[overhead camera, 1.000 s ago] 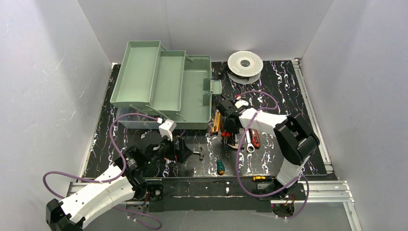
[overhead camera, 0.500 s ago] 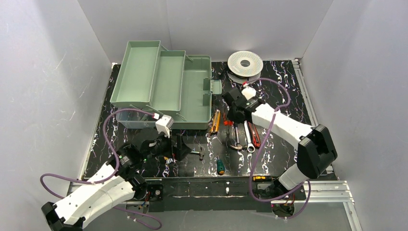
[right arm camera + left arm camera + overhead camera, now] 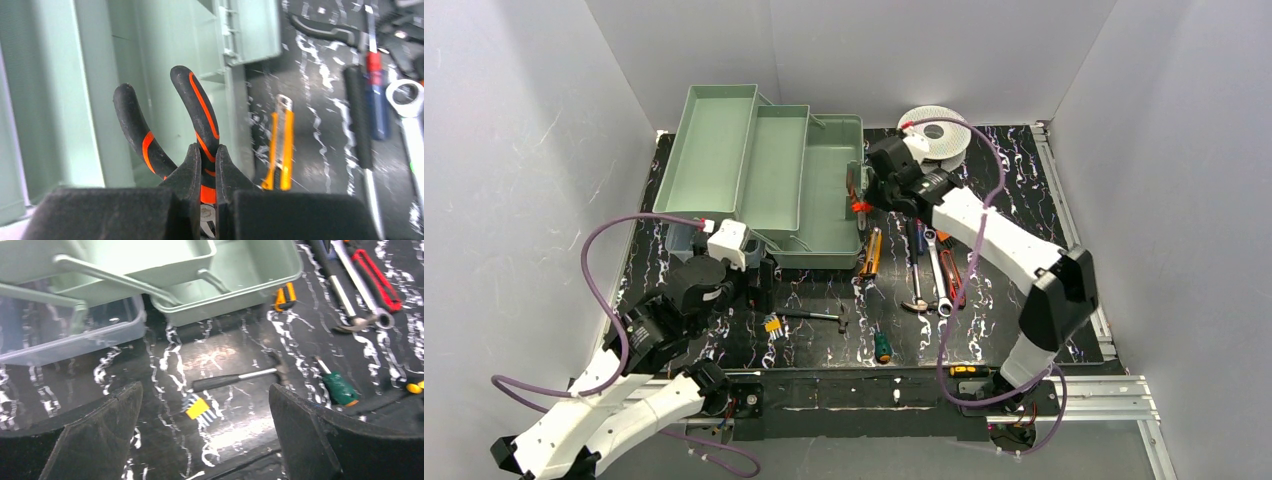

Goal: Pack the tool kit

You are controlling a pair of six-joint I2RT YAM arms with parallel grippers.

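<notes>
Left gripper [image 3: 205, 437], jaws wide and empty, near small steel hammer [image 3: 235, 378]. Pale green plastic toolbox [image 3: 829, 205], trays [image 3: 714, 150] fanned open, apparently bare: packing barely begun. Right gripper [image 3: 207, 157] clamped on black-and-orange pliers [image 3: 197, 107] over its right edge; orange utility knife [image 3: 873, 252] and spanners [image 3: 938, 270] remain outside. Black white-veined tabletop [image 3: 1024, 200]; plain white walls [image 3: 524, 120]

The right arm [image 3: 1004, 245] stretches far forward, the right gripper [image 3: 207, 156] pinched tight on orange-and-black pliers [image 3: 200, 107] above the toolbox [image 3: 829, 190], at its right edge. The left arm [image 3: 624, 400] is bent low, the left gripper [image 3: 204, 390] spread wide and steeply tilted just in front of the toolbox's near side.
</notes>
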